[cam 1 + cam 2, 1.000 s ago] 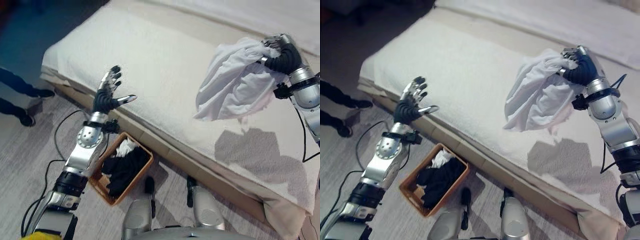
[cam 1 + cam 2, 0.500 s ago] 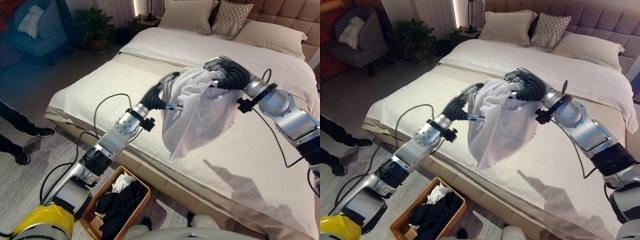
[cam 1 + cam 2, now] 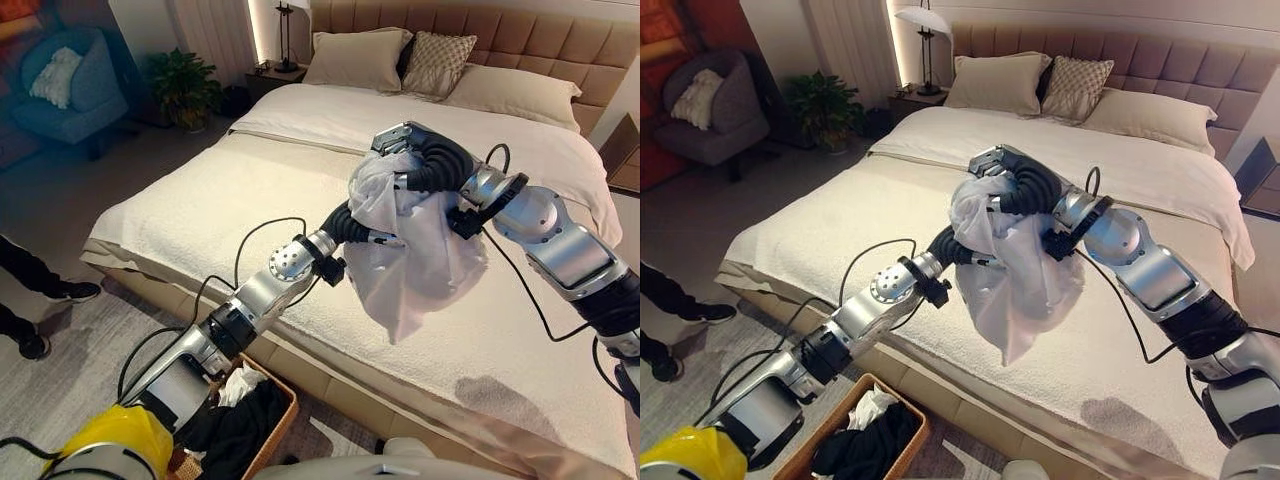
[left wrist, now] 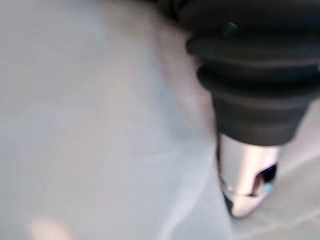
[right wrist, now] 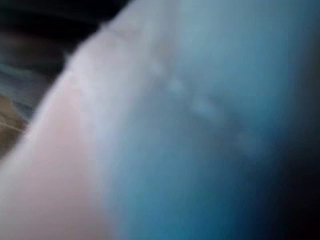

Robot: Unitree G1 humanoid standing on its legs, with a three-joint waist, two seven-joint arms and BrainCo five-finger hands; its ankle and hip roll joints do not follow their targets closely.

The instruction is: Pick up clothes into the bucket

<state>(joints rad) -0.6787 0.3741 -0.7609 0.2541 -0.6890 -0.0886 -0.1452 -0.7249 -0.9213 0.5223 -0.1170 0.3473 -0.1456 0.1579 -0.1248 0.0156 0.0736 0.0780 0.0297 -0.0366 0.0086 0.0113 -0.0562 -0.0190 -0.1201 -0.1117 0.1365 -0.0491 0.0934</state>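
White cloth garment [image 3: 415,250] hanging in mid-frame above the cream bed [image 3: 200,200], bunched at the top and trailing down to a point. Gripped at its upper edge by the right hand [image 3: 405,140], fingers curled over the bunched fabric, arm reaching in from the right side of the frame. Met from the lower left by the left hand [image 3: 350,222], dark ribbed cover showing against the cloth's left side, fingers buried in the folds; impossible to tell whether spread or closed. Up close in the left wrist view, pale fabric [image 4: 100,125] pressed right against one silver finger [image 4: 245,185] below the ribbed cover. Pale cloth [image 5: 150,140] close across the right wrist view too.

At the bottom of the frame, left of centre, a woven brown basket [image 3: 902,430] on the floor beside the bed, holding dark clothes [image 3: 855,450] and a white piece [image 3: 872,405]. Well apart from the raised garment. At the left edge, a person's legs and dark shoes [image 3: 75,292]. In the upper part, pillows [image 3: 355,58] against a padded headboard [image 3: 520,40]; in the upper left, an armchair [image 3: 60,95] and a potted plant [image 3: 185,85].
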